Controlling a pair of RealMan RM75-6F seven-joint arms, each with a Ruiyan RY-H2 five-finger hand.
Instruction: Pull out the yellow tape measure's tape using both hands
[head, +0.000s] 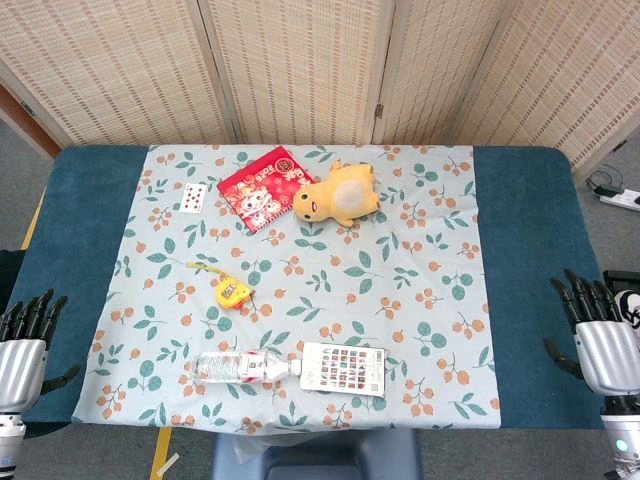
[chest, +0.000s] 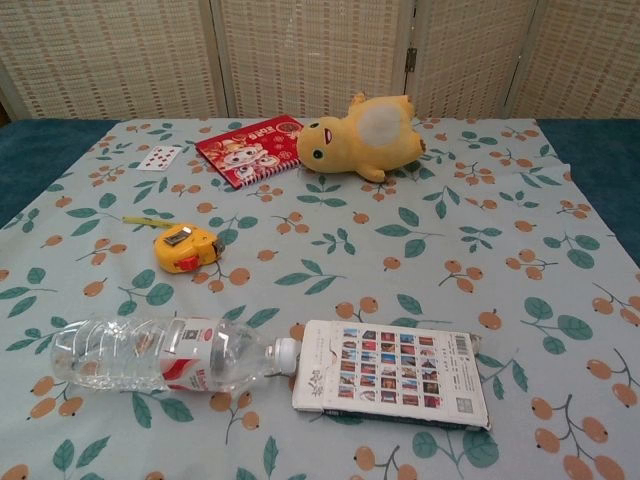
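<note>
Hands, left (head: 25, 355) and right (head: 600, 340), spread empty at table edges, well apart from yellow tape measure (head: 232, 292)

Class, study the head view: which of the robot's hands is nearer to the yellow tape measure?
Left. The left hand hangs off the table's near-left edge, nearer the tape measure; the right hand is beyond the cloth's right side.

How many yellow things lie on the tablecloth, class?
2: the yellow tape measure on the cloth's left side, and the yellow plush toy at the far middle, beside the red notebook. None appears hidden.
</note>
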